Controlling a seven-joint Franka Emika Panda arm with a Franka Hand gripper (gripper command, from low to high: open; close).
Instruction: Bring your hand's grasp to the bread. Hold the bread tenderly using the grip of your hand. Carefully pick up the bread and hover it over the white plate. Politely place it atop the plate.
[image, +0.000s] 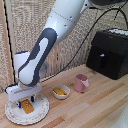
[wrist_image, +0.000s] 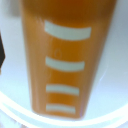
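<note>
One arm: a thick white and grey robot arm comes down from the top of the exterior view to the hand (image: 26, 98), a white boxy gripper low over the plate.
Bread: the small oblong orange-brown bread (image: 26, 105) lies on the plate, right under the gripper; the wrist view is filled by its orange surface (wrist_image: 62, 60), crossed by four pale stripes.
Plate: the large flat round white plate (image: 42, 111) with a faint beige rim sits on the pale wooden table (image: 95, 107), at the exterior view's left.
Fingers: the short dark-blue fingers (image: 34, 98) reach down on either side of the bread; they stand free and do not pinch it.
Writing: none can be read.
Around: a small deep white bowl (image: 61, 92) holding a yellow food piece, a pink cup (image: 81, 82) beside it, and a black boxy appliance (image: 111, 52) at the back, all apart from the plate.
</note>
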